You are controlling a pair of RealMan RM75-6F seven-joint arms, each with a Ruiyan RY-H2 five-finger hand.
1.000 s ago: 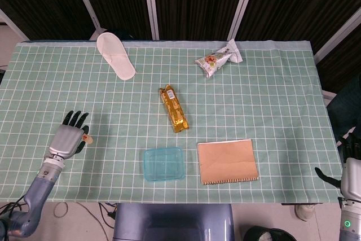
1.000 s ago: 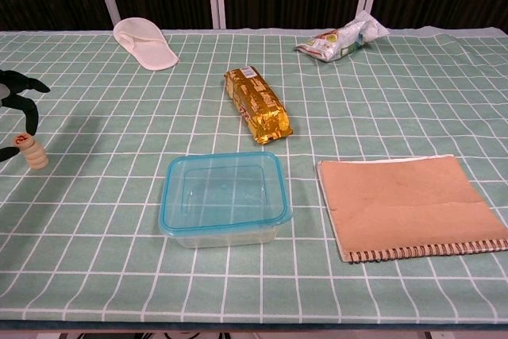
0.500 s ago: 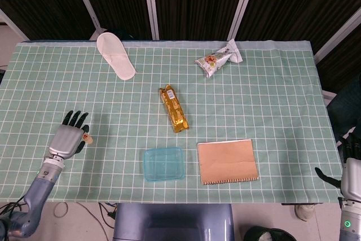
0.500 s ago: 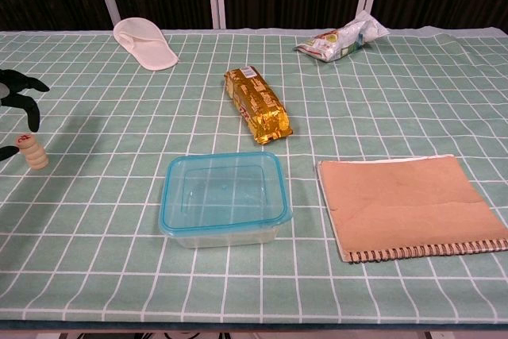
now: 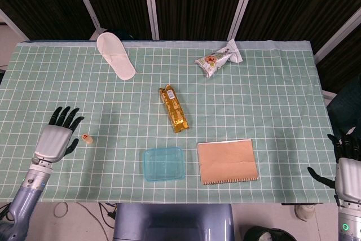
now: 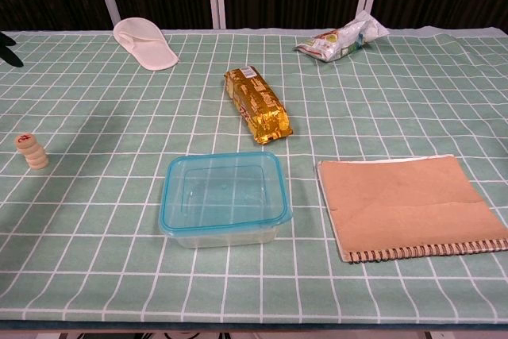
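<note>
Since nothing is held, the left hand (image 5: 54,137) is seen with fingers spread just beside the small wooden stack (image 5: 86,138), which stands upright, untouched; the right hand (image 5: 348,169) hangs empty off the table (image 5: 271,83) edge.

Layout on the table (image 5: 271,83): slipper (image 5: 115,55) at the far left; snack bag (image 5: 219,58) at the far right; foil packet (image 5: 174,108) at centre, lying lengthwise. Near edge: container (image 5: 163,163) before the foil packet, notebook (image 5: 227,162) just to its right. Small wooden piece (image 5: 86,138) stands at the near left, just right of the left hand (image 5: 55,137), not touching it. Right hand (image 5: 347,167) lies off the table's near right corner.
</note>
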